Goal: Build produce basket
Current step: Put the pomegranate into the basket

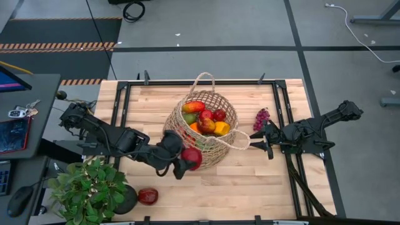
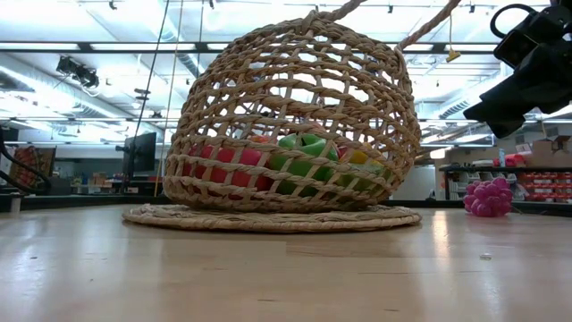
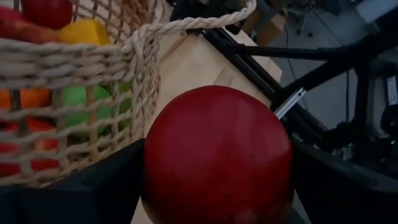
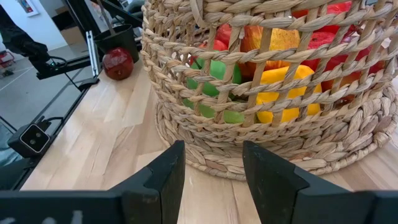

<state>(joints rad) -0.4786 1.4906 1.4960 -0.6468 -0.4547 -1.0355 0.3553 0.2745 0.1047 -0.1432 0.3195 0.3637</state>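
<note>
**Left fingers gripping a red fruit beside the wicker basket**

The left gripper's (image 1: pixel 187 161) two dark fingers (image 3: pixel 93 186) are standing wide apart and clamping a smooth, round, dark red fruit (image 3: pixel 217 155) between them, the fruit filling the whole gap. Just beyond those fingers, the large round tan wicker basket (image 1: pixel 209 145) of loose open weave is sitting on the pale wooden table (image 1: pixel 250 181), its woven wall nearly touching the held fruit. One of its thin rope loop handles (image 3: pixel 205 22) is arching above the fingers' far side.

Through the weave, the produce inside is showing: a green piece (image 4: pixel 214 71), a yellow piece (image 4: pixel 283 93), an orange piece (image 3: pixel 28 96) and several red pieces (image 1: pixel 219 115), piled in the basket's bowl.

The right gripper (image 1: pixel 265 139) is resting on the opposite side of the basket, its fingers (image 4: pixel 165 174) only partly closed, the tips well above the table beside one of the basket's rope handles. A small purple grape bunch (image 1: pixel 260 119) is lying on the table just beside this gripper, away from the basket.

Behind the left fingers, nearer the table's front edge, a second dark red round fruit (image 1: pixel 147 195) is lying alone on the wood, beside a leafy green potted plant (image 1: pixel 90 187).
</note>
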